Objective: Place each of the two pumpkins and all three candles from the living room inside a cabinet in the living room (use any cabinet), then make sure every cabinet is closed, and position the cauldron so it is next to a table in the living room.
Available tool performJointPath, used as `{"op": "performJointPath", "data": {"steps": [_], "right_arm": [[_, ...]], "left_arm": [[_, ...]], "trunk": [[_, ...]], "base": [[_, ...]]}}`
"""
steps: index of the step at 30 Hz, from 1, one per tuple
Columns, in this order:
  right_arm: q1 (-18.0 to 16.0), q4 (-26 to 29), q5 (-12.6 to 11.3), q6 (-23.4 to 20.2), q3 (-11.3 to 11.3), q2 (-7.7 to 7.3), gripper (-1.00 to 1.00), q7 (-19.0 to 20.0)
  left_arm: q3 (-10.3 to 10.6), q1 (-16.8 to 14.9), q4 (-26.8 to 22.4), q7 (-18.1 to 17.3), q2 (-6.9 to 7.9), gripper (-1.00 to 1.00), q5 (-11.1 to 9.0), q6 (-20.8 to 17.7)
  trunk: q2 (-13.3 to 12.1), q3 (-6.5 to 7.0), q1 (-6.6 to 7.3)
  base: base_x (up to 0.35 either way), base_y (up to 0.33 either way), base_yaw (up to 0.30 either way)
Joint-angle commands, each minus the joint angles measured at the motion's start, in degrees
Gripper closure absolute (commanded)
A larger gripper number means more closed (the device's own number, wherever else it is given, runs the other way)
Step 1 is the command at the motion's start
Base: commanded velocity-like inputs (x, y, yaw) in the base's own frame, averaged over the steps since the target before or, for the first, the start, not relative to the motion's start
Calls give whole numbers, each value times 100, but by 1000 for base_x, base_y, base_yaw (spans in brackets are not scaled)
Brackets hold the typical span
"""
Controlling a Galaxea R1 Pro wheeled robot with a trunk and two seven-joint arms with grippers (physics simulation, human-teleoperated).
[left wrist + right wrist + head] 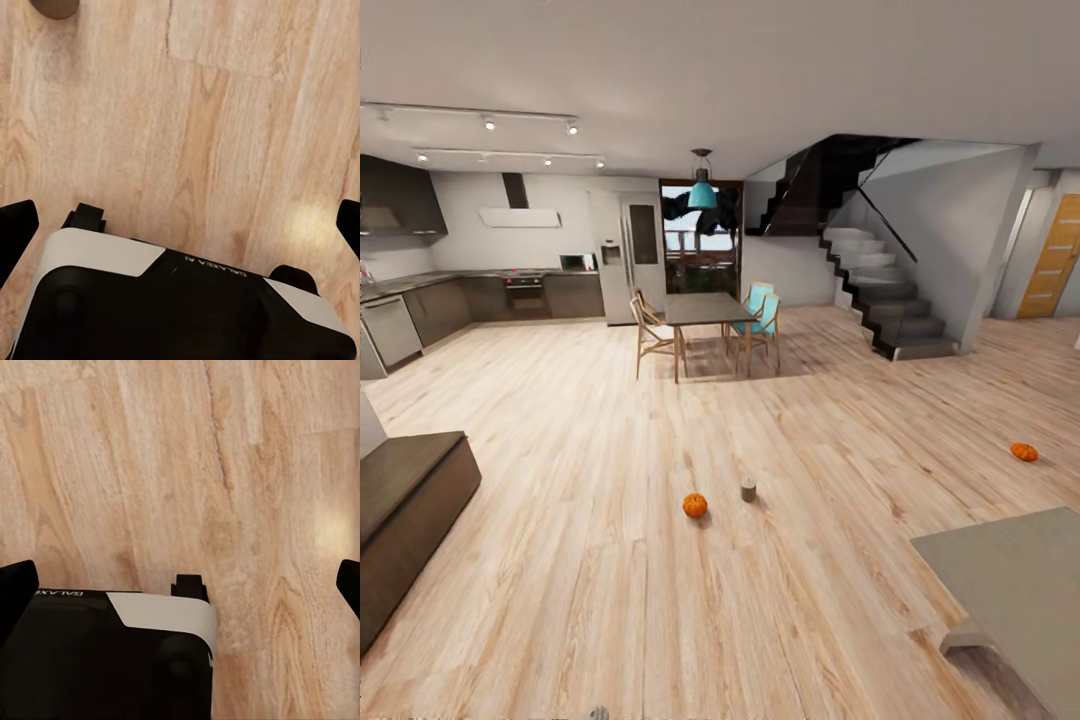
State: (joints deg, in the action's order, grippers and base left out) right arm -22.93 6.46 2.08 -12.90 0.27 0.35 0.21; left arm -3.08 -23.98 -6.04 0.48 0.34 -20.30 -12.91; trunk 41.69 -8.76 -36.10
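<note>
Lying on the pale wooden floor (610, 560) just below the middle of the head view are a bright orange pumpkin (695, 505) and, just to its right and slightly higher, a short grey-brown candle (748, 490); the 2 are near each other but not touching. A second pumpkin (1024, 452) sits well apart from them at the right edge of the frame. The grey stone-look table (1015, 585) fills the lower right corner, one angled slab leg showing beneath its top. At the left edge, the end of the low dark brown cabinet (405, 505) juts into view, its front panel flush. Farther back, near the centre of the frame, a dark dining table (705, 310) stands with wooden chairs (652, 335) around it, a kitchen run (480, 295) occupies the upper left, and a dark staircase (880, 290) climbs at the upper right.

In the left wrist view, the left gripper (180, 225) hangs over bare floor with its 2 dark fingertips at opposite edges of the picture, jaws wide apart and holding nothing; the robot's black-and-white base (180, 307) sits below. In the right wrist view, the right gripper (180, 585) looks the same, jaws spread and nothing between them.
</note>
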Motion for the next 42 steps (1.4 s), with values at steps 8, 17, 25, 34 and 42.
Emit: {"op": "performJointPath", "data": {"steps": [8, 17, 25, 34, 42], "right_arm": [[-1, 21, 21, -41, 0, 0, -100, -16], [-1, 22, 17, -41, -1, -6, -100, -27], [-1, 22, 16, -41, 1, -3, -100, -24], [-1, 22, 25, -45, 8, 0, -100, -18], [-1, 22, 30, -46, 14, 0, -100, -32]], "left_arm": [[-36, -2, 13, 12, 5, -100, -16, -36], [-38, -2, 223, 36, 20, -100, -11, -36], [-35, -2, 240, 194, 19, -100, -10, -36], [-35, -2, 238, 204, 19, -100, -9, -36], [-36, -2, 236, 207, 19, -100, -10, -35]], "trunk": [[7, -79, -1], [7, -159, -1], [7, -223, -1], [7, -220, -1], [7, -175, -1]], "base": [[0, 0, 83], [19, 0, 84], [272, -62, 75], [313, -166, 40], [288, -231, 208]]}}
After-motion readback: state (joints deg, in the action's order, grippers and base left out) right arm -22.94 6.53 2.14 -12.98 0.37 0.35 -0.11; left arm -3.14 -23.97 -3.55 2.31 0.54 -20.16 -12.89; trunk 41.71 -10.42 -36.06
